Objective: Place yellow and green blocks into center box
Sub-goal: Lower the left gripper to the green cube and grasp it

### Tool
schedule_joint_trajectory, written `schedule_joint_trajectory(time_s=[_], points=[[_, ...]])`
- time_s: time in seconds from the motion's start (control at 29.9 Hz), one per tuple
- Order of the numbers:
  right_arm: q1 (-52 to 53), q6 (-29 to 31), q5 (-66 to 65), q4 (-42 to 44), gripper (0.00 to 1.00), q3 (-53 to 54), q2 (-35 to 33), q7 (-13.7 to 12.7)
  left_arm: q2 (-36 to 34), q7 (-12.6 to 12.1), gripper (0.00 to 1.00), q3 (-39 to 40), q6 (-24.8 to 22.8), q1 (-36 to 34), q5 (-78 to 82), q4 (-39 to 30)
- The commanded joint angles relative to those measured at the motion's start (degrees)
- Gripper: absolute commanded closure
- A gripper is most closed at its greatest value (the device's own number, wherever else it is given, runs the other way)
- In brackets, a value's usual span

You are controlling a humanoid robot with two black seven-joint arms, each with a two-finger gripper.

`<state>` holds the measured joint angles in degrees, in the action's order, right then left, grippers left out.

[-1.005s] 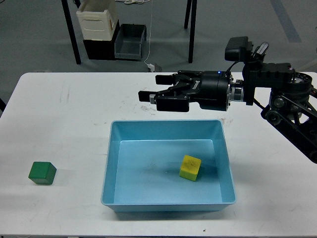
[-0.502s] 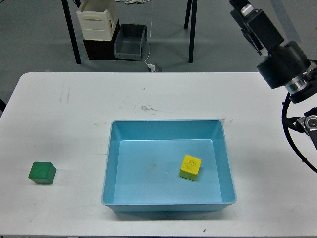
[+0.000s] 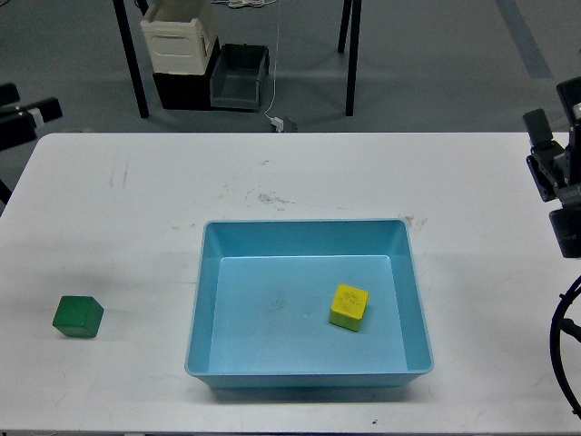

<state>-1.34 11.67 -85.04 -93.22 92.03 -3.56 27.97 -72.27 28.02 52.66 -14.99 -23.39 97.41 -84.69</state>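
1 light-blue tray [image 3: 413, 300], centre of the white surface [image 3: 136, 236], slightly toward the near edge. 1 yellow block [image 3: 349, 306] inside it, on the floor, right of the middle, clear of the walls. 1 green block [image 3: 77, 316] on the surface, well left of the tray, near side. Left tool [image 3: 25, 116]: only a dark tip at the far-left edge; open or closed cannot be told. Right tool: partly in view; arm parts [image 3: 561, 195] at the right edge.

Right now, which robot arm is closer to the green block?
Left. Its end effector peeks in at the table's far left edge, above the green block. The right arm sits across the table.
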Motion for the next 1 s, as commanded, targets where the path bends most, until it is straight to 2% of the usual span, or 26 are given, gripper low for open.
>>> schedule_joint_trajectory(time_s=[0.0, 0.37, 0.6, 0.97], points=[[-3.05, -0.60, 0.14, -0.30, 0.01, 1.83, 0.39, 0.03, -2.88, -0.02, 0.01, -6.86, 0.05, -0.43, 9.53, -3.29], [-6.66, -3.50, 2.16, -0.30, 0.01, 2.27, 1.01, 0.03, -2.44, -0.02, 0.02, -20.05, 0.05, -0.25, 23.61, -1.54], [-7.80, -3.50, 2.25, -0.30, 0.01, 1.83, 1.01, 0.03, -2.44, -0.02, 0.02, -26.99, -0.13, -0.34, 23.88, 0.66], [-7.89, -3.50, 2.25, -0.21, 0.01, 1.74, 1.89, 0.03, 0.46, -0.02, 0.02, -29.90, -0.48, -0.43, 23.27, 2.94]])
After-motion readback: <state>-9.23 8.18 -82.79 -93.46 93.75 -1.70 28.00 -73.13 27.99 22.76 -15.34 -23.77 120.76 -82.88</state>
